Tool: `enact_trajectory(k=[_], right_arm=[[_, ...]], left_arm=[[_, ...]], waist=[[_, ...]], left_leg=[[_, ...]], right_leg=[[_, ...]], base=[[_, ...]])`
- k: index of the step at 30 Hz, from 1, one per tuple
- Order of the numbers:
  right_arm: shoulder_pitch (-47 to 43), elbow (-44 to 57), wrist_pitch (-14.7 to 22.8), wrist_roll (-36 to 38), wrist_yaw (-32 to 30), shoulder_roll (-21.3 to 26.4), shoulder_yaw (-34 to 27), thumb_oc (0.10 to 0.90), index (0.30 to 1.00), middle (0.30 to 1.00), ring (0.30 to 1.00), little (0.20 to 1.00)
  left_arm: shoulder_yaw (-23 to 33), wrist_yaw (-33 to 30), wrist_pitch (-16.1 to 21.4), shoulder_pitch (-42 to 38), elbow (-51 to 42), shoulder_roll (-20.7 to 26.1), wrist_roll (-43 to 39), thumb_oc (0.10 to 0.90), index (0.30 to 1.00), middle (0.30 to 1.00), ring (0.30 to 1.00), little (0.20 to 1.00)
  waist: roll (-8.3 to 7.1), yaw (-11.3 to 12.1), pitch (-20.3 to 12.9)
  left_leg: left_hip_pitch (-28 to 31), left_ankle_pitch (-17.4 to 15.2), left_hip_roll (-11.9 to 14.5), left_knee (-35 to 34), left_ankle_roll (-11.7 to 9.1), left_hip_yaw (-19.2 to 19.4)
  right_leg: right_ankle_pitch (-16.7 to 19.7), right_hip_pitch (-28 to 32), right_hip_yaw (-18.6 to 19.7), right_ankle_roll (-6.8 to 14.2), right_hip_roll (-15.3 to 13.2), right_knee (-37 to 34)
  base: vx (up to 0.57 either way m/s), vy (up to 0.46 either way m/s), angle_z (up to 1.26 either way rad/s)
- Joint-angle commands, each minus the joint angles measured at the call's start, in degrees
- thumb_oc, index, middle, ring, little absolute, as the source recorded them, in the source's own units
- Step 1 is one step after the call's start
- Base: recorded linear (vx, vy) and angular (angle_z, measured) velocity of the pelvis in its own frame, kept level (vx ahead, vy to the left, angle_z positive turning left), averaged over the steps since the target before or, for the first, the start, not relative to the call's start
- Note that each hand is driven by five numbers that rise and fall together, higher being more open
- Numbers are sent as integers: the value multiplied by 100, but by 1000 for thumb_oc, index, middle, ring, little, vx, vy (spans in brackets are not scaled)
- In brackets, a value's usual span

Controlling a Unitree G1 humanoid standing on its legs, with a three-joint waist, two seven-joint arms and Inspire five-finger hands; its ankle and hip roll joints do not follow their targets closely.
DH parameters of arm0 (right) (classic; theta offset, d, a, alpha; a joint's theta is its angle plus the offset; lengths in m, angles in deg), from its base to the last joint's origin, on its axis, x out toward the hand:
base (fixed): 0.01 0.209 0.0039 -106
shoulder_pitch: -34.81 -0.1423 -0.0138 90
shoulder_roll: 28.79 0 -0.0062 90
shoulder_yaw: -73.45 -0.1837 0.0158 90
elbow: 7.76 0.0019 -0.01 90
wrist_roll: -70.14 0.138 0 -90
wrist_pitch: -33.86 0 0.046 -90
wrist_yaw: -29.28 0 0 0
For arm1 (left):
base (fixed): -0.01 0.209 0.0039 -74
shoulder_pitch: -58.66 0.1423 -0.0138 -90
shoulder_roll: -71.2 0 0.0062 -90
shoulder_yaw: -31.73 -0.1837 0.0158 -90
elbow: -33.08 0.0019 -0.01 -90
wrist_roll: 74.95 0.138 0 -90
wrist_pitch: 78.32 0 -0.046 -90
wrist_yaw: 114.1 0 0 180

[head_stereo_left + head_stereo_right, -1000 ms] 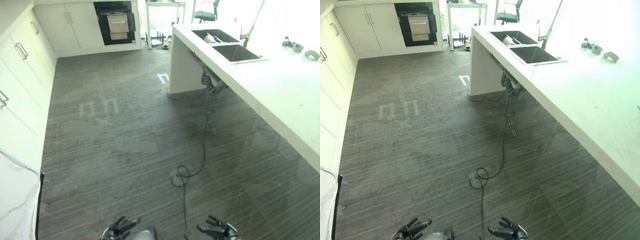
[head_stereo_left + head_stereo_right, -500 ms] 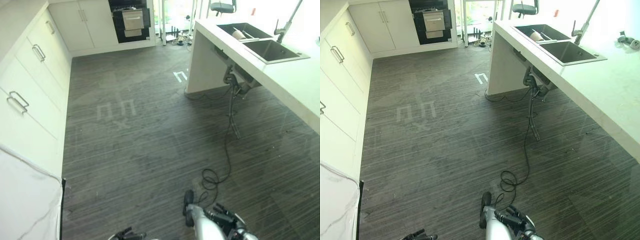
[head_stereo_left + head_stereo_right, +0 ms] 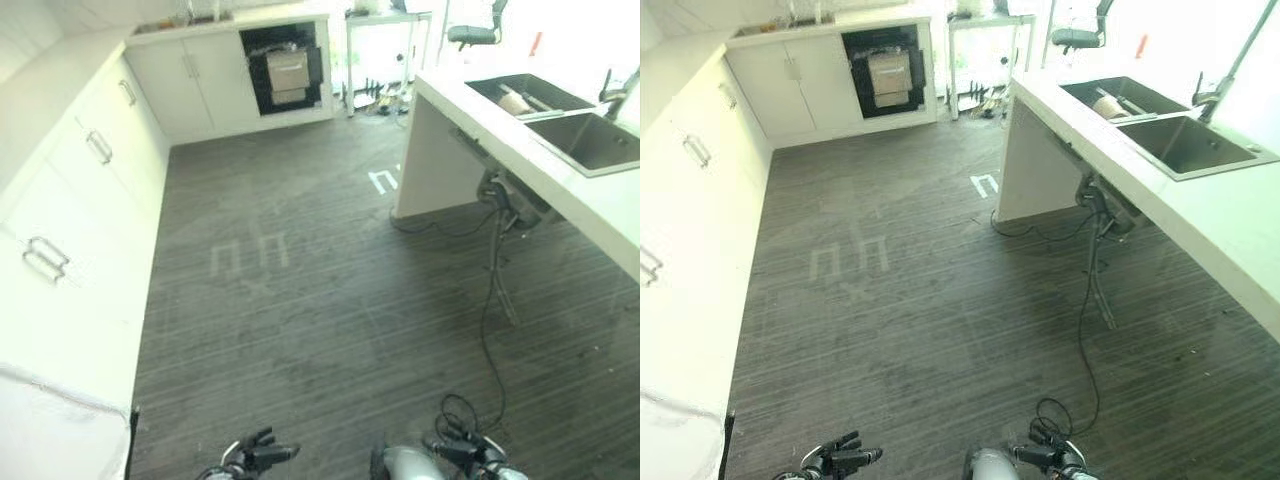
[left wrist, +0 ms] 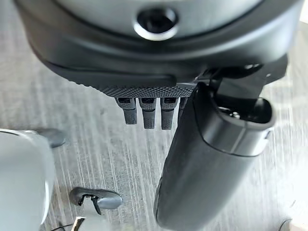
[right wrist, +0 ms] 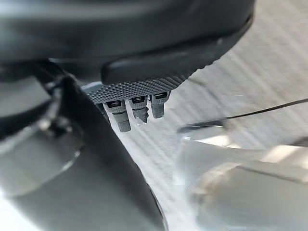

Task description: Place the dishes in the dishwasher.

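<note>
Flooring: dark grey striped boards run the length of a white kitchen, with pale tape marks (image 3: 850,258) stuck down mid-room.
Dishwasher: the dark open bay (image 3: 887,70) sits in the far run of white cabinets (image 3: 790,80), a pale rack or drawer showing inside it; well apart from the robot.
Dishes: a light-coloured dish or bowl (image 3: 1106,104) lies in the far basin of the double sink (image 3: 1160,125), set into the white surface (image 3: 1230,225) along the right; what else the basins hold cannot be made out.
Left hand: the left hand (image 3: 840,460) hangs low at the near edge over bare floor; its wrist view shows the fingers (image 4: 147,113) relaxed and slightly bent beside the thumb, with nothing between them.
Right hand: the right hand (image 3: 1050,458) shows at the near edge, right of centre, its fingers (image 5: 137,109) likewise loose and carrying nothing.
Left side: a row of white drawers with metal handles (image 3: 45,258) lines the left wall.
Far end: an office chair (image 3: 475,33) and a small table stand beyond the island.
Progress: judged from this, the job is at its start; no dish is in hand and none can be seen loaded.
Remaining: reaching the sink, lifting the dish, carrying it across to the far bay and setting it in.
</note>
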Motion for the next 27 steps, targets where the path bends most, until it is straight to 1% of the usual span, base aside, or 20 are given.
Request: enact_trajectory(k=[1, 2, 3, 4, 5, 6, 8, 9, 10, 11, 12, 14, 15, 18, 19, 21, 22, 24, 25, 27], right_arm=[[320, 93, 174, -217, 95, 157, 132, 800, 900, 900, 900, 900], [336, 79, 219, -272, 137, 206, 130, 800, 900, 900, 900, 900], [358, 43, 266, -291, 162, 235, 106, 800, 900, 900, 900, 900], [338, 7, 230, -280, 151, 236, 88, 800, 900, 900, 900, 900], [320, -31, 228, -290, 157, 243, 89, 800, 900, 900, 900, 900], [272, -114, 177, -401, 154, 267, 98, 800, 900, 900, 900, 900], [274, -147, 181, -440, 134, 273, 121, 800, 900, 900, 900, 900], [275, -157, 189, -404, 130, 290, 131, 800, 900, 900, 900, 900], [270, -137, 196, -329, 139, 320, 129, 800, 900, 900, 900, 900], [263, -103, 197, -280, 149, 331, 117, 800, 900, 900, 900, 900], [235, -59, 190, -292, 102, 328, 131, 800, 900, 900, 900, 900], [264, -36, 213, -379, 106, 322, 118, 800, 900, 900, 900, 900], [282, -55, 238, -404, 122, 308, 113, 800, 900, 900, 900, 900], [385, -17, 380, -630, 215, 179, 124, 800, 900, 900, 900, 900], [405, 32, 455, -747, 194, 112, 151, 800, 900, 900, 900, 900], [396, 229, 483, -765, 133, 30, 239, 800, 900, 900, 900, 900], [361, 545, 403, -715, 93, 0, 322, 800, 900, 900, 900, 900], [381, 1078, 266, -616, 30, -37, 412, 800, 900, 900, 900, 900], [415, 1427, 156, -515, 1, -66, 440, 800, 900, 900, 900, 900], [545, 2272, 7, -330, -123, -81, 475, 800, 900, 900, 900, 900]], left_arm=[[-70, 104, 231, 210, -231, 139, 128, 800, 900, 900, 900, 900], [-79, 83, 223, 199, -289, 128, 120, 800, 900, 900, 900, 900], [-83, 74, 187, 172, -351, 130, 88, 800, 900, 900, 900, 900], [-82, 74, 209, 133, -384, 130, 71, 800, 900, 900, 900, 900], [-92, 66, 206, 138, -393, 140, 32, 800, 900, 900, 900, 900], [-65, 39, 234, 181, -416, 125, 110, 800, 900, 900, 900, 900], [-55, 27, 256, 221, -419, 121, 188, 800, 900, 900, 900, 900], [-82, 36, 297, 233, -419, 135, 179, 800, 900, 900, 900, 900], [-106, 70, 366, 267, -403, 138, 152, 800, 900, 900, 900, 900], [-98, 89, 452, 316, -388, 121, 207, 800, 900, 900, 900, 900], [-55, 112, 487, 364, -404, 118, 309, 800, 900, 900, 900, 900], [-54, 113, 483, 363, -342, 135, 274, 800, 900, 900, 900, 900], [-54, 125, 478, 337, -294, 149, 252, 800, 900, 900, 900, 900], [-89, 269, 546, 204, -150, 255, 177, 800, 900, 900, 900, 900], [-114, 297, 546, 155, -137, 280, 154, 800, 900, 900, 900, 900], [-117, 307, 387, 80, -179, 320, -104, 800, 900, 900, 900, 900], [-35, 326, 284, 17, -297, 336, -428, 800, 900, 900, 900, 900], [-3, 366, 286, 6, -599, 331, -501, 800, 900, 900, 900, 900], [-43, 349, 279, 17, -886, 334, -471, 800, 900, 900, 900, 900], [-118, 310, 200, 99, -1535, 340, -469, 800, 900, 900, 900, 900]], waist=[[-247, 77, -38], [-321, 140, 32], [-409, 224, 137], [-462, 330, 270], [-443, 352, 294], [-362, 399, 373], [-146, 461, 404], [-15, 530, 435], [52, 599, 447], [77, 650, 449], [80, 682, 438], [103, 647, 364], [105, 626, 340], [86, 561, 171], [77, 538, 115], [47, 476, 67], [55, 427, 46], [48, 399, 17], [0, 397, 29], [56, 411, -6]], left_leg=[[-300, 1234, -42, 1438, 11, 9], [-819, 1287, -61, 2237, 23, -8], [-1608, 1236, 60, 2938, 99, 42], [-2101, 954, 167, 2516, 311, 279], [-2013, 876, 159, 1999, 358, 397], [-1820, 862, 141, 515, 410, 658], [-2438, 709, 373, 382, 316, 496], [-2871, 764, 603, 382, 195, 319], [-3142, 867, 748, 382, 100, 171], [-3241, 925, 817, 382, 71, 123], [-3266, 867, 879, 382, 103, 185], [-3159, 852, 934, 382, 137, 247], [-3095, 807, 917, 382, 164, 255], [-2848, 550, 648, 382, 368, 257], [-2782, 482, 563, 382, 441, 242], [-2638, 373, 406, 382, 547, 160], [-2515, 288, 306, 382, 633, 80], [-2442, 213, 206, 382, 734, 40], [-2371, 163, 105, 382, 798, 49], [-2331, 111, 28, 382, 899, 27]], right_leg=[[260, 162, 257, 502, -107, -838], [197, 286, 324, 425, -117, -838], [116, 466, 390, 364, -121, -838], [5, 683, 455, 404, -82, -838], [-57, 752, 472, 448, -54, -838], [-211, 949, 582, 556, 59, -838], [-340, 1063, 653, 612, 328, -838], [-476, 1211, 685, 613, 484, -838], [-634, 1411, 744, 613, 572, -838], [-749, 1556, 792, 619, 598, -838], [-854, 1654, 813, 645, 553, -838], [-927, 1771, 811, 697, 457, -838], [-951, 1823, 818, 719, 421, -838], [-936, 2054, 839, 838, 294, -838], [-845, 2070, 811, 892, 246, -838], [-382, 2046, 698, 1017, 127, -838], [-6, 2036, 631, 1068, 103, -838], [358, 2128, 619, 1116, 154, -822], [498, 2062, 646, 1180, 130, -494], [1040, 1689, 623, 1239, 87, 528]], base=[[134, -203, -42], [111, -190, -66], [193, -153, -56], [202, -51, -30], [374, 158, -18], [332, 243, -36], [307, 225, -50], [329, 189, -29], [359, 199, -17], [354, 227, -23], [301, 225, -30], [293, 228, -64], [368, 255, -66], [390, 259, -19], [380, 242, 2], [329, 207, 10], [310, 195, 14], [277, 171, 21], [227, 184, 33], [188, 198, 27]])
